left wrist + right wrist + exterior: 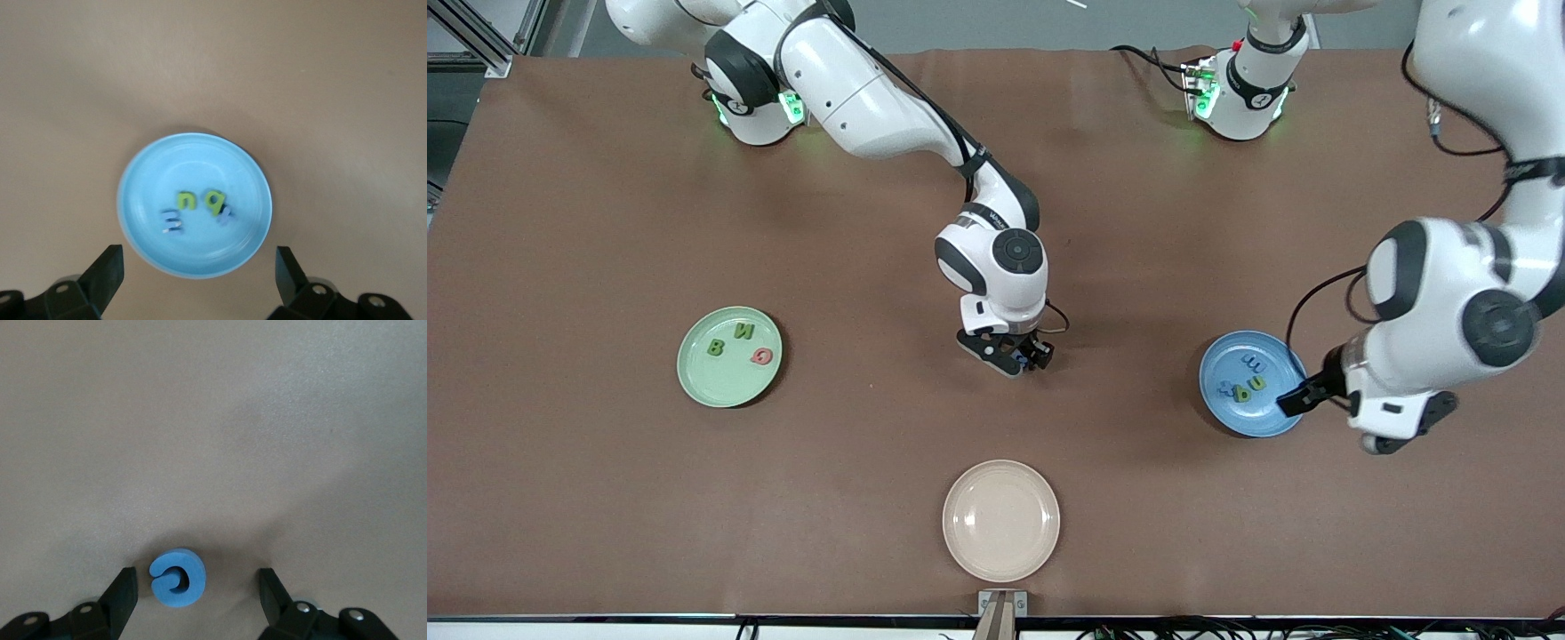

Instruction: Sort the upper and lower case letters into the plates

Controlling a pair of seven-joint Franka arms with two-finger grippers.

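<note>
Closing my right gripper (pixel 198 590) around the blue letter (pixel 177 578), which sits nearer one finger.

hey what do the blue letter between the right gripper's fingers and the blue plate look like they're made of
The blue letter looks like foam: thick, matte, with soft rounded edges and a slightly grainy face. It lies on the brown table cover between the open fingers of the right gripper. The blue plate is probably plastic or melamine: smooth, even colour, a faint sheen along its rim. Neither can be settled by look alone.
</note>
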